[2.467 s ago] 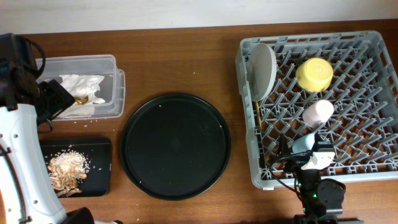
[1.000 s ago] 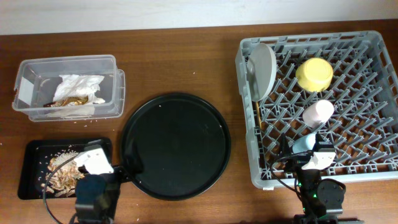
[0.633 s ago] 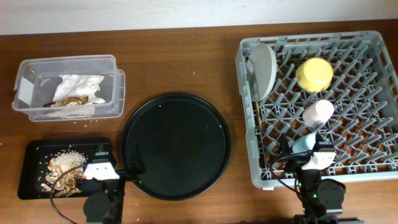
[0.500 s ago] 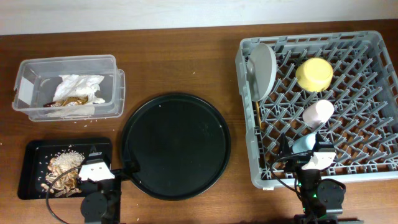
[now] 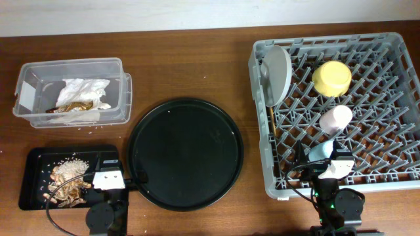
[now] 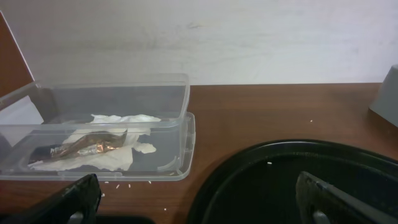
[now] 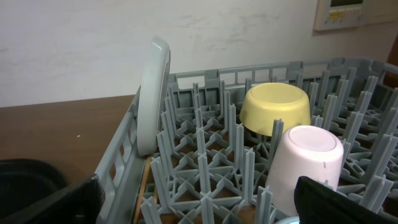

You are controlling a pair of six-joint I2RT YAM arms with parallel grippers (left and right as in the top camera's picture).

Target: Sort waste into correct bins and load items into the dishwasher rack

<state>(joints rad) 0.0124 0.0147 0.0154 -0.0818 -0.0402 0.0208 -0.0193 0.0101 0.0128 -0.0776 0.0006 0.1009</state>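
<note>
The clear box (image 5: 26, 98) at the back left holds crumpled white napkins (image 5: 85, 88) with a brown wrapper (image 6: 87, 148). The shallow black tray (image 5: 33, 190) holds beige food scraps (image 5: 65, 178). The grey rack (image 5: 262, 164) holds the upright pale-grey plate (image 5: 277, 73), the yellow bowl (image 5: 332, 77), the pink cup (image 5: 335, 119), the light-blue cup (image 5: 320, 151) and the chopsticks (image 5: 272, 121). My left gripper (image 6: 205, 208) is open and empty, low at the table's front between the black tray and the round tray. My right gripper (image 7: 205, 211) is open and empty at the rack's front edge.
A large round black tray (image 5: 186, 154) lies in the middle of the table, and its rim fills the lower right of the left wrist view (image 6: 298, 162). A few crumbs lie on the wood in front of the clear box. A pale wall runs along the table's back.
My left arm has come down from beside the clear box to the front edge next to the black tray, then shifted slightly. The right arm has not moved.
</note>
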